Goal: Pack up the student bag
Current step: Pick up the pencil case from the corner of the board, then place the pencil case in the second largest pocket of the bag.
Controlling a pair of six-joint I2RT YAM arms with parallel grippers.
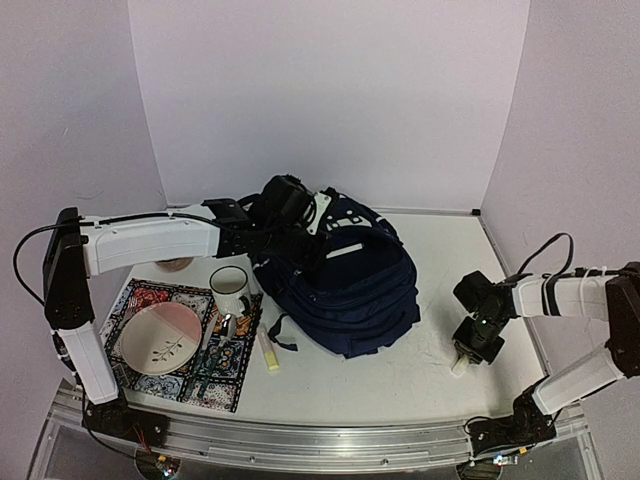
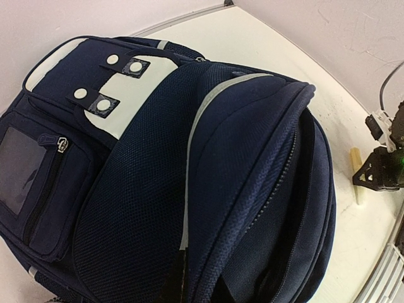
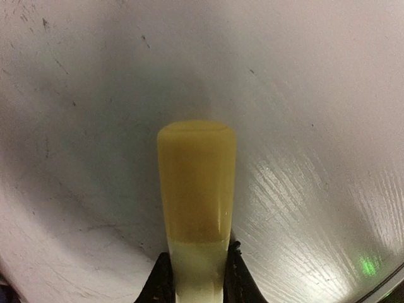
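Right wrist, pincer (image 3: 197, 279) cropped, seemingly clamping yellow stick (image 3: 196, 183)

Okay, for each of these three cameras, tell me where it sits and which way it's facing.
Top: above and behind the bases, looking down at the table; left arm, right arm and backpack show.
Left wrist: on the left arm above the backpack, looking down across it; its own fingertips show at the bottom.
Right wrist: low over the table, looking down along a yellow stick; its own fingers grip the stick's pale end.
Shared: top and left wrist both see the backpack; all three catch the stick.
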